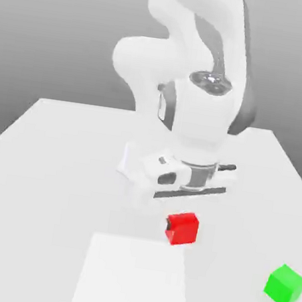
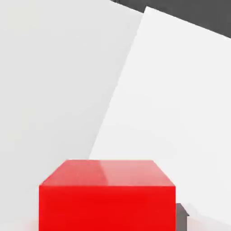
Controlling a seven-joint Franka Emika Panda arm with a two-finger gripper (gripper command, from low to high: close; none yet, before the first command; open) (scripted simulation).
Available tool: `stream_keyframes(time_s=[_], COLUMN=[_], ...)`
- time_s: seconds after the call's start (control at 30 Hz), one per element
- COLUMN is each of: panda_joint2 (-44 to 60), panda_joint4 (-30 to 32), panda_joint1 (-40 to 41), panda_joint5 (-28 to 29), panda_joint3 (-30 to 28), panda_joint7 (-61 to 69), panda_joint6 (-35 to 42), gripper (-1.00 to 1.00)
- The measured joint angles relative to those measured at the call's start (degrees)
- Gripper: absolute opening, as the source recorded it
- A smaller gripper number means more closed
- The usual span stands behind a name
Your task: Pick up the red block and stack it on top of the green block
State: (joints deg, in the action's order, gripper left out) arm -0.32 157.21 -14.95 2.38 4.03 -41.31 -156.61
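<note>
White table, pale square mat, 1 green block resting on it

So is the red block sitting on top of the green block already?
No, the red block is under the arm near the table's middle, while the green block sits apart on the exterior view's right with nothing on it.

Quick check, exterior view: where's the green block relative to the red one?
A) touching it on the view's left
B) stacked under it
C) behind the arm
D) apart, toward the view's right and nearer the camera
D: the green block sits alone on the table, well to the exterior view's right of the red block and lower in frame, bare surface between them.
</note>
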Motion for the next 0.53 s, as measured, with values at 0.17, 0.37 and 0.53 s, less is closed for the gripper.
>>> stream_keyframes(time_s=[0.17, 0.37, 0.53], panda_joint2=[5.1, 13.7, 17.3], panda_joint4=[-10.3, -17.6, -18.0], panda_joint1=[-7.3, -12.1, -12.8], panda_joint5=[0.6, 2.5, 3.9], panda_joint3=[4.1, 5.6, 4.8], panda_joint7=[-6.0, -11.2, -12.3], panda_joint6=[5.3, 3.9, 0.7], gripper=[-1.00, -1.00, 1.00])
